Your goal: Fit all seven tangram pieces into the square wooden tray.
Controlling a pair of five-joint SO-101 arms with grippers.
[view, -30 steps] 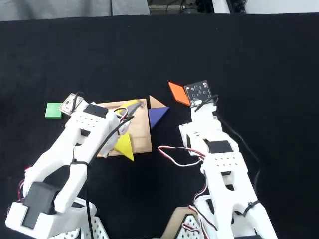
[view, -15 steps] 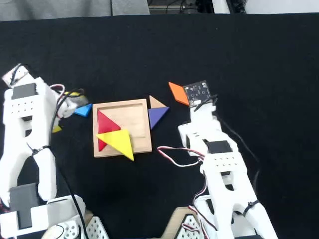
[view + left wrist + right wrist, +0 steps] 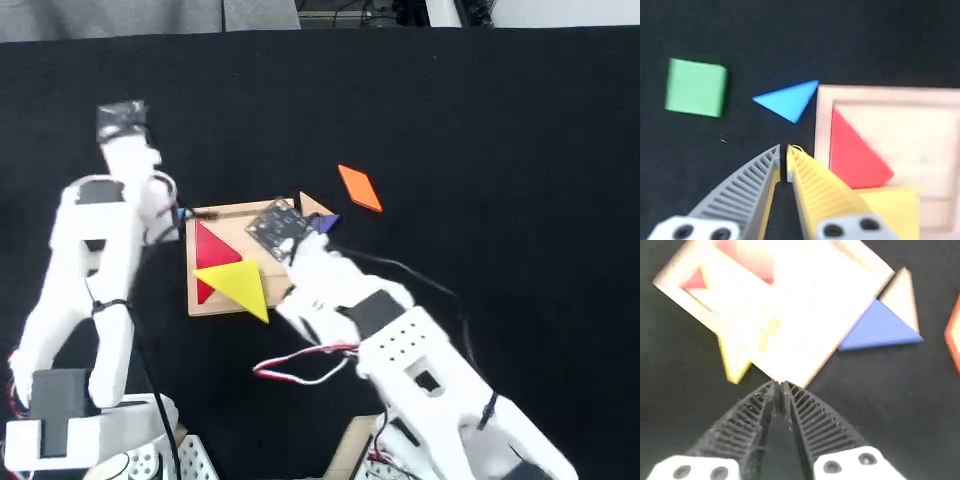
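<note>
A black cloth-covered table [image 3: 520,150] carries everything. The white left arm [image 3: 90,250] stands at the tray's left side, and the white right arm [image 3: 400,340] leans in across the tray's near right corner. The square wooden tray [image 3: 822,125] lies between them. The left gripper [image 3: 784,150] hangs just outside the tray's left rim with its grey and yellow fingers pressed together on nothing. The right gripper [image 3: 777,385] sits at the tray's edge, its black fingers likewise closed and empty. Inside the tray, against its left wall, lies a large red triangle [image 3: 210,250]. A large yellow triangle [image 3: 238,283] lies across the red one's lower part, one corner jutting over the near rim. Just outside the tray's right edge a dark blue triangle [image 3: 880,325] touches a small tan triangle [image 3: 902,295]. An orange parallelogram [image 3: 359,188] lies apart to their right. Left of the tray, a green square [image 3: 695,87] sits on the cloth, and a small light blue triangle [image 3: 787,100] points at the tray's corner, just beside it.
</note>
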